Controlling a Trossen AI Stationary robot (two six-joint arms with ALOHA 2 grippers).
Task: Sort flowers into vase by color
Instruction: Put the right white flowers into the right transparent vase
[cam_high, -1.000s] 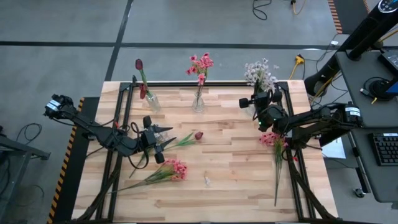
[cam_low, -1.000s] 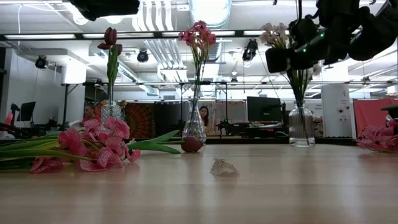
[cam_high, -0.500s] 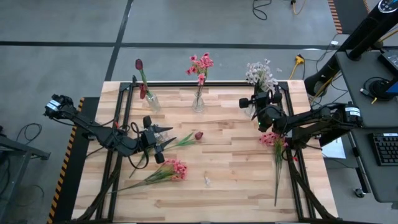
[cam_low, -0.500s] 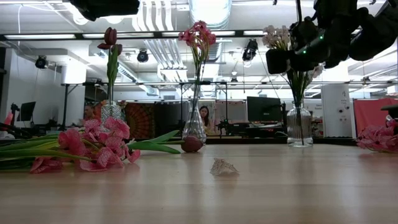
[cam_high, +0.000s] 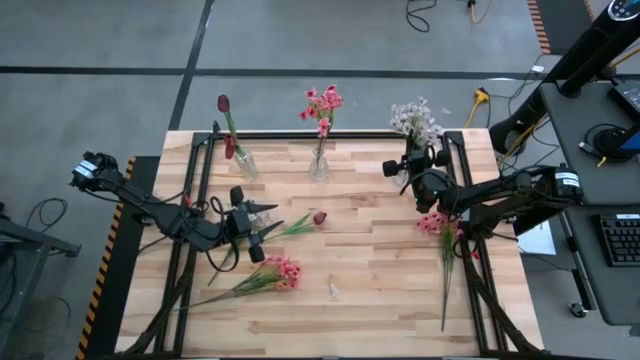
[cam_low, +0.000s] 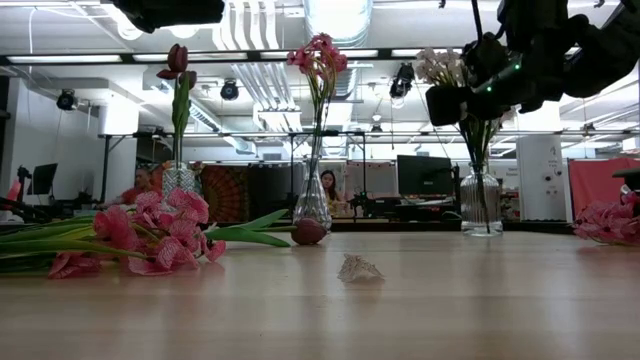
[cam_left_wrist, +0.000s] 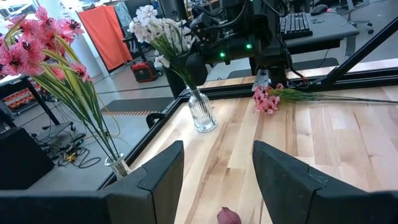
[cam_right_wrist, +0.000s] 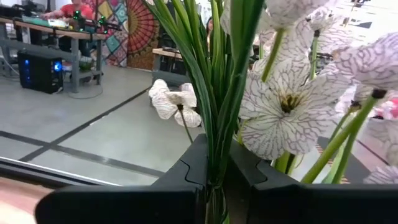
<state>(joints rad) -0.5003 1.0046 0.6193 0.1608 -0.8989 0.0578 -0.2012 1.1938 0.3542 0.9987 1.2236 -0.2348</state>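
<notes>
Three glass vases stand along the far edge: one with a dark red tulip (cam_high: 240, 160), one with pink blooms (cam_high: 320, 160), one (cam_low: 480, 205) with the white spray (cam_high: 415, 118). My right gripper (cam_right_wrist: 214, 167) is shut on that spray's stems above the right vase. My left gripper (cam_high: 268, 226) is open, high over the table's left half. A loose red tulip (cam_high: 318, 217) lies flat just ahead of its fingers, with the bud (cam_left_wrist: 227, 216) showing between them. A pink bunch (cam_high: 280, 272) lies on the table near the left arm. Another pink stem (cam_high: 437, 222) lies by the right arm. My right gripper pinches the white spray's bundle of green stems (cam_right_wrist: 214, 146) between its two fingers, a little below the blooms. The fingers come roughly level from the table's right side, across the stems. The spray stands upright, its lower stems inside the right vase (cam_low: 480, 190).
A small pale scrap (cam_high: 332, 291) lies on the near middle of the table. A black frame rail (cam_high: 330, 135) runs behind the vases. The long stem of the right pink flower (cam_high: 445, 290) reaches toward the near edge. Bare wood shows in the middle (cam_high: 370, 250).
My right gripper, still shut on the white spray, has moved down slightly. The blooms have moved with it and sunk a little, while the stems stay in the vase.
</notes>
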